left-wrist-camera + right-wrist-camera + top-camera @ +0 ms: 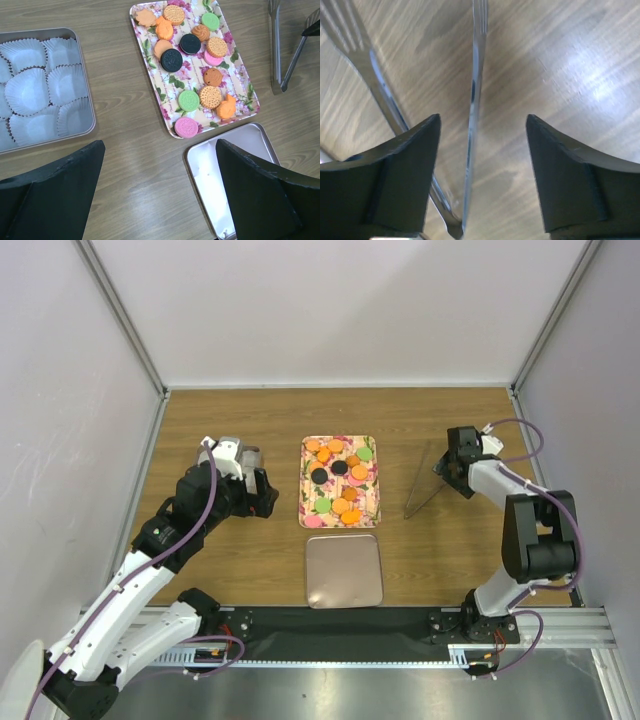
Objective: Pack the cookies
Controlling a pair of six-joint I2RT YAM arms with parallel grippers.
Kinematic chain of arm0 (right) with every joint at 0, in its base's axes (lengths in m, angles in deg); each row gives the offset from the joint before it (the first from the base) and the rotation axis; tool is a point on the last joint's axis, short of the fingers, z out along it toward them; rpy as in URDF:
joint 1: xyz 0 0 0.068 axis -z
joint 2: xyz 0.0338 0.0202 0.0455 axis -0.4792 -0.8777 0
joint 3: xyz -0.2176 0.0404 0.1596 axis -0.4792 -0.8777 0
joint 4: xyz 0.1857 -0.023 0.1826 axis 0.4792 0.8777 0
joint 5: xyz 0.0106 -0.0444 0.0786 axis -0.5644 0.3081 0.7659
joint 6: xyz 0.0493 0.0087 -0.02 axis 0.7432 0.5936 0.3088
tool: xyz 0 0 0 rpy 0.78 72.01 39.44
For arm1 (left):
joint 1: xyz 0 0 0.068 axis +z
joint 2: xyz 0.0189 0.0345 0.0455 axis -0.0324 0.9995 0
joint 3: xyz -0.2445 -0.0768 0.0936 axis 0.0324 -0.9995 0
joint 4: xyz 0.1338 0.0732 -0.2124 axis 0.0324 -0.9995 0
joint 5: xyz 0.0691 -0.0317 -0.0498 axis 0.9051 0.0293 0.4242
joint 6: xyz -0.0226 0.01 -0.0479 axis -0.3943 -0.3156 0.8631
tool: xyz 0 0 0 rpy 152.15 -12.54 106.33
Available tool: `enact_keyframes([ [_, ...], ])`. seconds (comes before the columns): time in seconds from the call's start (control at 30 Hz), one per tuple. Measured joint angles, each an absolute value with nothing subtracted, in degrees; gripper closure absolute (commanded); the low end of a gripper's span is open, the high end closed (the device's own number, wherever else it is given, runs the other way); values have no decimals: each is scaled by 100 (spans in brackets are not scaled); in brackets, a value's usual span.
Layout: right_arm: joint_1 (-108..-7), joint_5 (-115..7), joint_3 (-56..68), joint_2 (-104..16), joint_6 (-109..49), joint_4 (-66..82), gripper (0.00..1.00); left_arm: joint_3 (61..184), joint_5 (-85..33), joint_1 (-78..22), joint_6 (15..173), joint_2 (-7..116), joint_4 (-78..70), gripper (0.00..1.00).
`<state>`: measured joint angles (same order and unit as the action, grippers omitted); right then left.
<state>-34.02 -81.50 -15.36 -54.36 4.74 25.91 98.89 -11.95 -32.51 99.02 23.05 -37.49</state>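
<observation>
The cookies (340, 478) lie on a floral tray (304, 483) at the table's middle: orange, green, black and pink discs (192, 65). My left gripper (262, 494) hangs left of the tray, open and holding nothing (160, 150). My right gripper (452, 468) is at the upper end of metal tongs (425, 485) right of the tray. In the right wrist view its fingers stand open (483, 120). One tong arm (475, 100) runs between them, touching neither. The other arm (375, 85) passes under the left finger.
A metal tin (82, 125) lined with white paper cups (45, 90) sits left of the tray; my left arm hides it from above. A plain square metal lid (343, 570) lies in front of the tray, near the table's edge. White walls enclose three sides.
</observation>
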Motion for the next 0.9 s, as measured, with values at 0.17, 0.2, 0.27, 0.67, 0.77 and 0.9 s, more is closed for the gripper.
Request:
enact_keyframes([
  [0.17, -3400, -8349, -1234, -5897, 501, 2602, 36, 9891, -1199, -3251, 9902, 2305, -3749, 0],
  [0.2, -3400, -8373, -1177, -5973, 501, 2609, 38, 9889, -1199, -3249, 9902, 2305, -3749, 0],
  [0.27, -3400, -8428, -1066, -6111, 492, 2624, 43, 9889, -1199, -3249, 9900, 2305, -3749, 0],
  [0.67, -3361, -8624, -720, -6728, 348, 2611, 100, 9891, -1372, -3251, 9909, 2469, -3744, 0],
  [0.77, -3310, -8592, -692, -6728, 310, 2624, 100, 9898, -1485, -3249, 9944, 2578, -3749, 0],
  [0.9, -3240, -8443, -664, -6575, 184, 2668, 100, 9961, -1798, -3249, 10156, 2777, -3729, 0],
])
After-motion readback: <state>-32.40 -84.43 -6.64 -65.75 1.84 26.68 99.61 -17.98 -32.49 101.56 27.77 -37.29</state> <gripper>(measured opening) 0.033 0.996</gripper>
